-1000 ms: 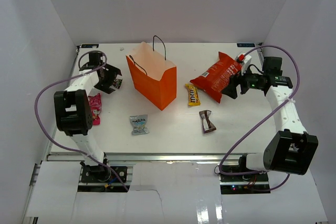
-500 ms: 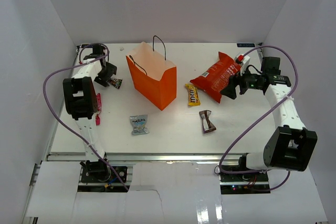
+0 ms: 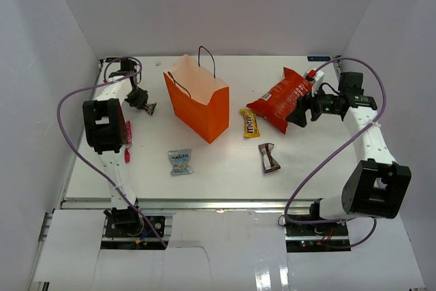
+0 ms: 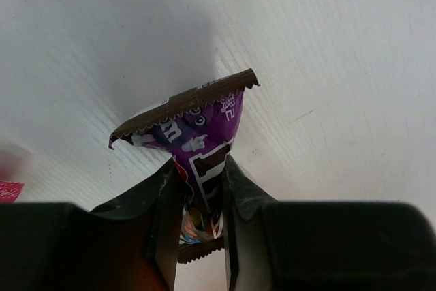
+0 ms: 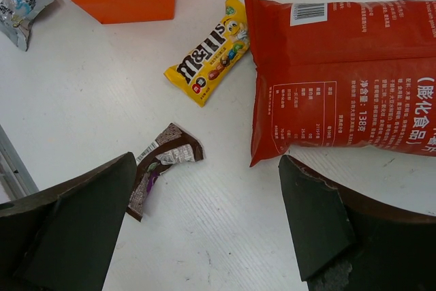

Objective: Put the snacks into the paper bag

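Left gripper, far-left on the tabletop, was pinched nearly shut on a purple M&M's packet, w/ the upright orange paper bag near, to its right, closer to this arm; right gripper gaped wide, empty, by red chip bag.

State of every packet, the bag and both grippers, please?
Paper bag: upright, mouth open
Red chip bag: flat on table
Yellow candy packet: flat on table
Brown-white wrapper: on table
Pale-blue wrapper: on table
Pink wrapper: on table, partly hidden
Purple packet: pinched in left gripper
Right gripper: open, empty
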`<state>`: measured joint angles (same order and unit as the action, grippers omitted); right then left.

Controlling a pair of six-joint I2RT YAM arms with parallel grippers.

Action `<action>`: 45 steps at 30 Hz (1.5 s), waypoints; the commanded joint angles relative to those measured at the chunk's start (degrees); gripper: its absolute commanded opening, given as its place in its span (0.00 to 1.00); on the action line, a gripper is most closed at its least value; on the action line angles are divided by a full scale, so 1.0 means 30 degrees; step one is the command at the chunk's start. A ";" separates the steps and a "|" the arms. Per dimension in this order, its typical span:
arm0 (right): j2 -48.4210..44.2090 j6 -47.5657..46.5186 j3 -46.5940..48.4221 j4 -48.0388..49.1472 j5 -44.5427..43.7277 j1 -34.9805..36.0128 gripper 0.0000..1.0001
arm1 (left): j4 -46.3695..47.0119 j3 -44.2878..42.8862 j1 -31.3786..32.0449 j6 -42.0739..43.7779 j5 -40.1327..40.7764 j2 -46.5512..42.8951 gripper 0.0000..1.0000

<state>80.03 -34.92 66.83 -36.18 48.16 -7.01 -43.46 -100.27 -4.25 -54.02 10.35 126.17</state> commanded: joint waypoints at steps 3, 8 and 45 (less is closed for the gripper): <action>-0.0133 0.0037 0.0840 0.0079 0.0557 -0.0009 0.91 | 0.0101 0.0139 -0.0165 0.0954 0.0418 -0.2355 0.30; -0.0221 0.0096 0.0869 0.0079 0.0733 -0.0009 0.91 | 0.1332 0.2716 -0.0136 0.1687 -0.0225 -0.6630 0.24; -0.1392 0.0271 -0.0009 0.0225 0.1466 -0.0009 0.91 | 0.1421 -0.2790 0.7949 -0.1358 -0.3308 -1.1470 0.22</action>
<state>77.78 -34.46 67.46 -36.07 51.18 -7.01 -38.87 -110.06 17.89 -56.73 -1.72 92.99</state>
